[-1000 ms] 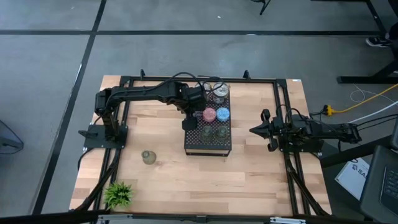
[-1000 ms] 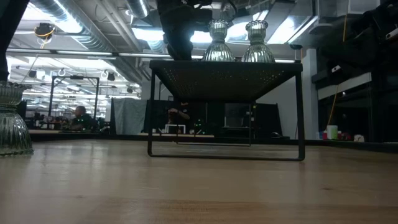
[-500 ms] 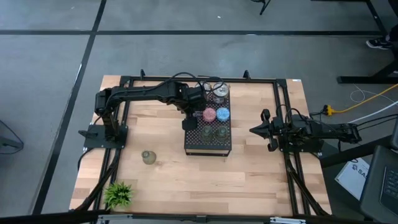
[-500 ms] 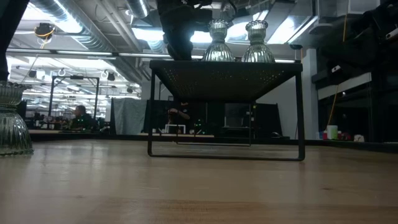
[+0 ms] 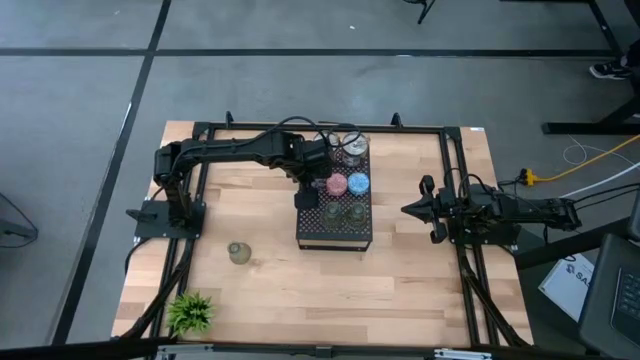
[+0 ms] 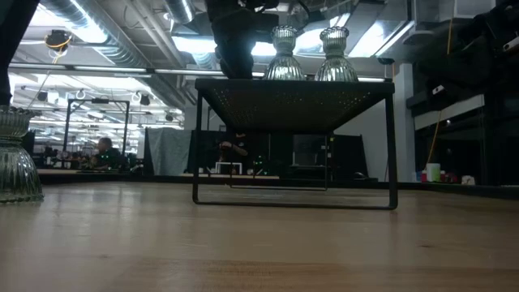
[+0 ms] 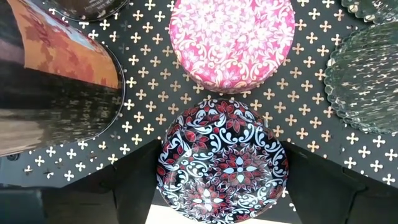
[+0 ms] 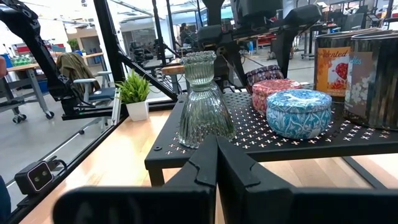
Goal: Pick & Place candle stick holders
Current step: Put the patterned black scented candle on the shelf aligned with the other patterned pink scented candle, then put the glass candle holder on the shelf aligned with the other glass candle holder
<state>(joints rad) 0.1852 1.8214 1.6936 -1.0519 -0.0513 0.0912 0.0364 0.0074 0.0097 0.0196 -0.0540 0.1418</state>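
Dark red-and-white patterned round tin holder (image 7: 222, 158) sits at the edge of the black perforated metal tray (image 5: 318, 231), between the spread fingers of the left gripper (image 5: 305, 198); whether the pads touch it cannot be told. On the tray beside it: one pink patterned tin (image 5: 337, 184), one blue patterned tin (image 5: 359, 183), two ribbed clear glass holders (image 5: 342, 212), two silvery cans (image 5: 352, 146) at the far end. One ribbed glass holder (image 5: 238, 252) stands on the wooden table (image 5: 260, 290), well apart from the tray, likely not yet placed. Right gripper (image 5: 408, 209) waits beyond the tray's other side, fingers pressed together, empty.
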